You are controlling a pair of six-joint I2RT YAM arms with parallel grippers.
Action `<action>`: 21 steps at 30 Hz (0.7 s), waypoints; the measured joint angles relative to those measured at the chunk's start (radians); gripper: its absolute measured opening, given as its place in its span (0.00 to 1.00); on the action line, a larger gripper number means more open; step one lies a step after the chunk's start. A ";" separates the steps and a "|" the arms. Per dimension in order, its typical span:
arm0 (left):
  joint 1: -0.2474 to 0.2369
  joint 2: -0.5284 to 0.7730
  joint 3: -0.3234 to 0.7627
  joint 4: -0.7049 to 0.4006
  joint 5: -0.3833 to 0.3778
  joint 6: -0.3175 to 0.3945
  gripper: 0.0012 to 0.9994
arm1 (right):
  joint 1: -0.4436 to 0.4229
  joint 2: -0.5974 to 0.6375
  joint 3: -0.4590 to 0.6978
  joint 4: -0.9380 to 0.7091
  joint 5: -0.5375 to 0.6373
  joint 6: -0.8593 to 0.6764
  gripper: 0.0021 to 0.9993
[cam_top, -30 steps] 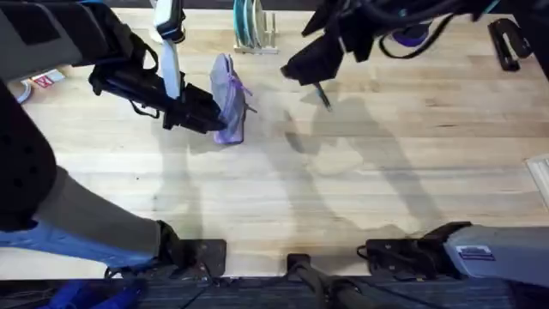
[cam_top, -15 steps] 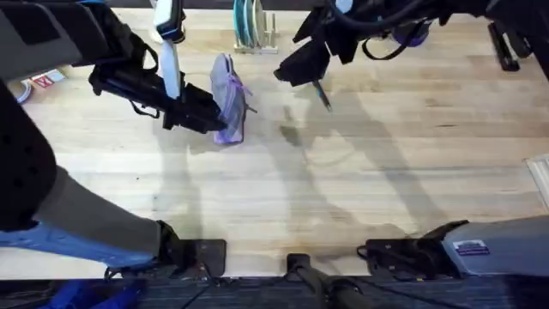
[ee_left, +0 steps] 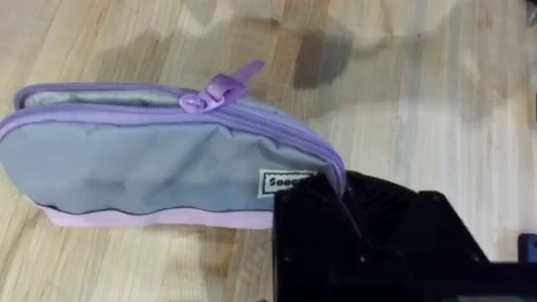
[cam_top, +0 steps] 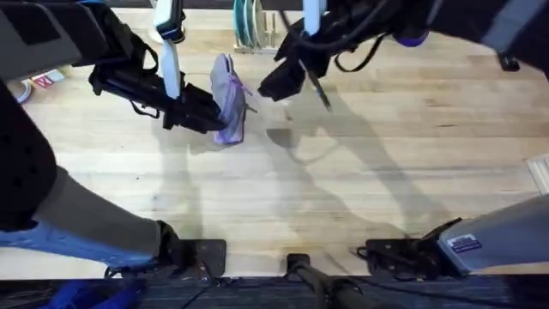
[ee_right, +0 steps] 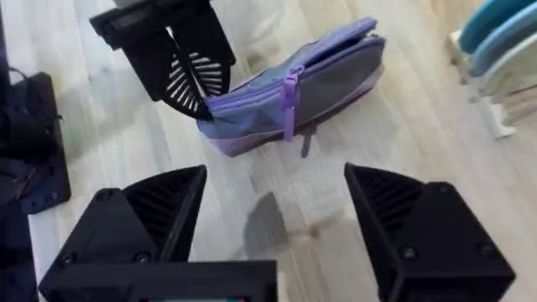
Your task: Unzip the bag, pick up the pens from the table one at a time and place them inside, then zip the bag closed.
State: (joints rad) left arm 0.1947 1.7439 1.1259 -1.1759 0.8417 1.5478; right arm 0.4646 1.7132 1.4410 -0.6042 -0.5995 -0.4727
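From my overhead view, the bag (cam_top: 228,99) stands on its edge on the table (cam_top: 360,189), left of centre and toward the far side. My left gripper (cam_top: 211,118) sits just left of the bag, clamped on its near end. My right gripper (cam_top: 276,84) hangs above the table just right of the bag, apart from it, its fingers spread. A pen (cam_top: 320,92) lies right of that gripper. A dish rack (cam_top: 255,30) stands behind the bag at the far edge.
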 joint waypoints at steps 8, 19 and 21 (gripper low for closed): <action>0.000 0.000 0.000 0.000 0.000 0.000 0.04 | 0.029 0.099 0.000 0.093 0.000 0.010 1.00; 0.000 0.000 0.000 0.000 0.000 0.000 0.04 | 0.032 0.166 0.000 0.198 0.000 0.072 1.00; 0.000 0.000 0.000 0.000 0.000 0.000 0.04 | 0.036 0.169 0.000 0.208 0.000 0.079 1.00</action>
State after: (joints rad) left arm 0.1947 1.7439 1.1259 -1.1759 0.8417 1.5478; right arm 0.5006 1.8826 1.4410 -0.3966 -0.5999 -0.3934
